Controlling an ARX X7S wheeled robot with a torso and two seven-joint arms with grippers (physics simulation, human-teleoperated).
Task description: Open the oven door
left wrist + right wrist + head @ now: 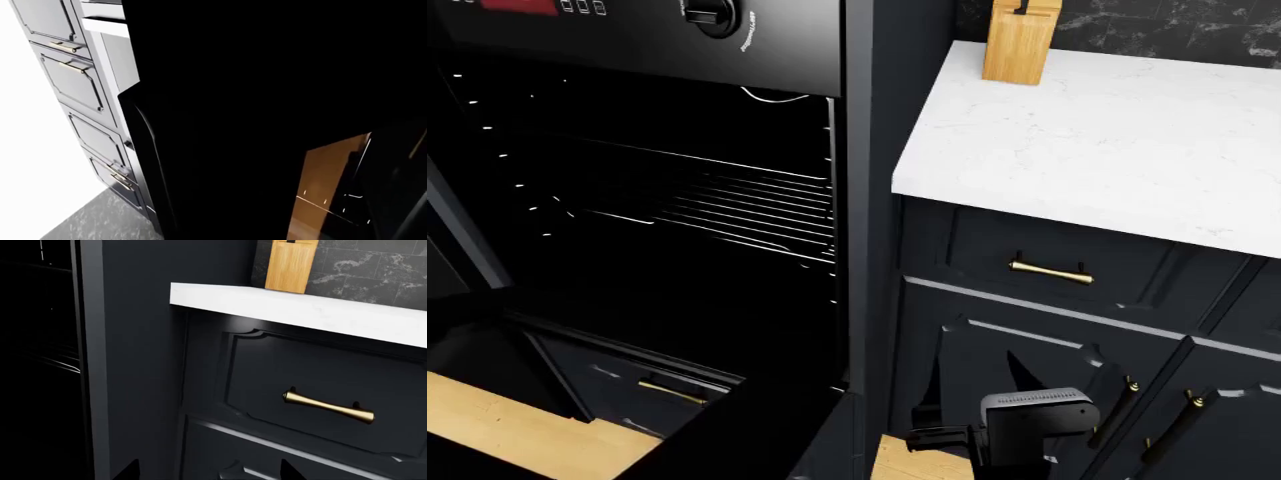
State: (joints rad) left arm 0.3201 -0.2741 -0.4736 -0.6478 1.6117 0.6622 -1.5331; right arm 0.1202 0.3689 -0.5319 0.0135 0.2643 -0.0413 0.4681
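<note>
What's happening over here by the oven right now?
A two-armed robot is working on opening the oven door. The door is already swung down, so the oven's dark inside and its wire rack are in plain sight below the control panel. Only one gripper can be clearly made out. The white countertop with a wooden block sits to the right, above navy drawers.

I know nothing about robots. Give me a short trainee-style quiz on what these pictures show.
1. True or false: the oven door is shut.
2. What stands on the white counter? A) a kettle B) a wooden block C) a frying pan
3. Fill the gap: inside the oven sits a wire ____.

Key:
1. False, it is swung down and open.
2. B.
3. rack.
</note>
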